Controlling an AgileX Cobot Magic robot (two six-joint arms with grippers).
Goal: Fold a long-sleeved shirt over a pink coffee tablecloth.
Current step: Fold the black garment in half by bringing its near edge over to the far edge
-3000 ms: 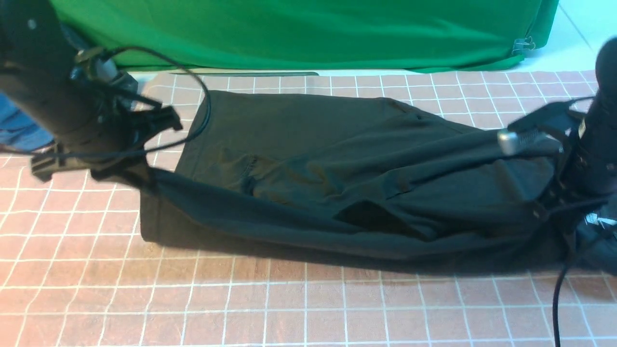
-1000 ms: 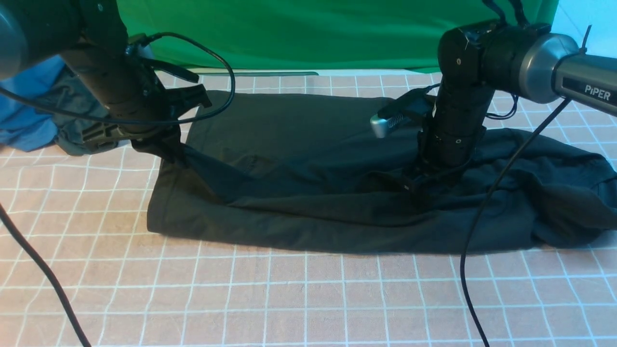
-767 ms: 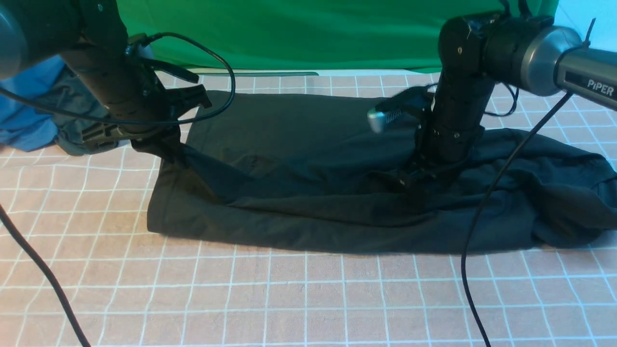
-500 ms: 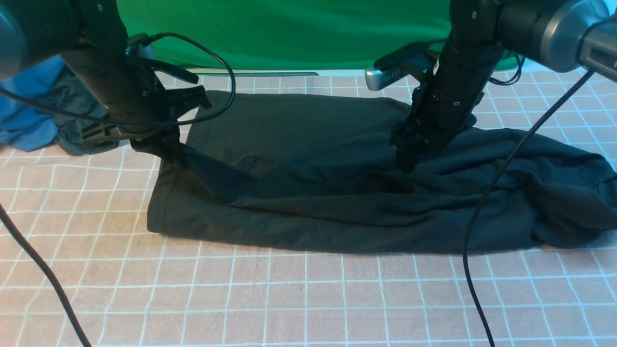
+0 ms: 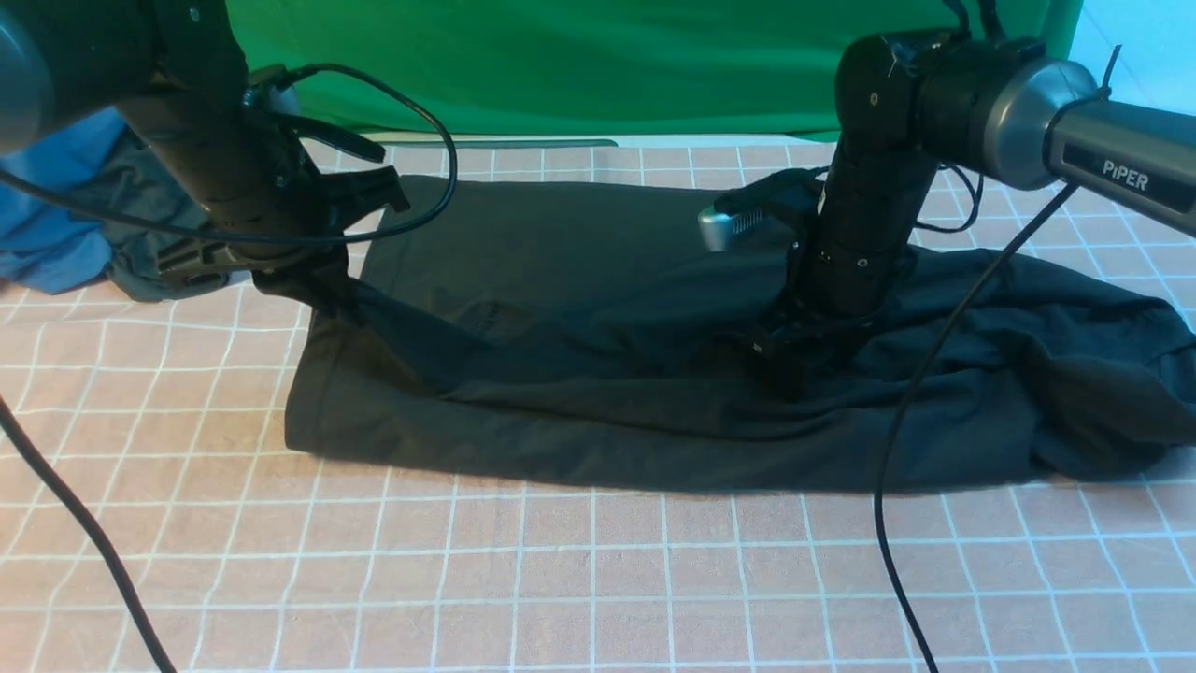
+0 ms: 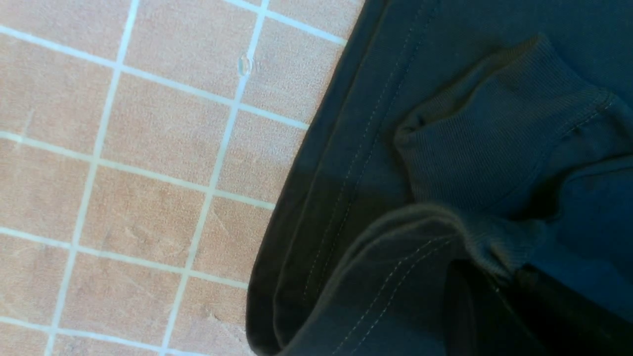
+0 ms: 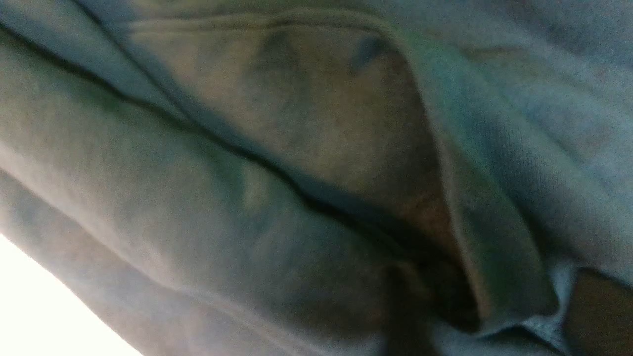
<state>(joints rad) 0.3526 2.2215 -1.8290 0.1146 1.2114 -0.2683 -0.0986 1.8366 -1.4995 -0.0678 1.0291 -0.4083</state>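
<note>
Front view has the long-sleeved shirt (image 5: 579, 280) lying crumpled and lengthwise across the far half of the worktop, on the pink coffee tablecloth (image 5: 598, 579); it runs from left of the middle out to the right edge, where it bunches into a thick heap; no print shows, only plain black cloth. At the shirt's left end the left pincer (image 5: 313, 294) is clamped together on a raised fold of the hem, holding that corner up off the cloth while the rest of the hem lies flat below it. Left wrist view shows the stitched hem (image 6: 346, 163) against the tablecloth's white grid, and a ribbed cuff (image 6: 494, 123) lying on the shirt just beside the gripped fold. Right pincer (image 5: 794, 369) points down into the shirt's middle, its tips sunk among dark folds; whether it is apart or together cannot be told; right wrist view gives only blurred folds of the shirt at close range. Off the far-left corner lies a blue cloth (image 5: 47, 234) bunched with a smaller dark garment (image 5: 140, 252), well apart from the shirt; a green backdrop (image 5: 579, 65) hangs along the far edge. One black cable (image 5: 888, 486) hangs from the right arm across the shirt's near edge; another (image 5: 84, 533) crosses the near-left corner.
</note>
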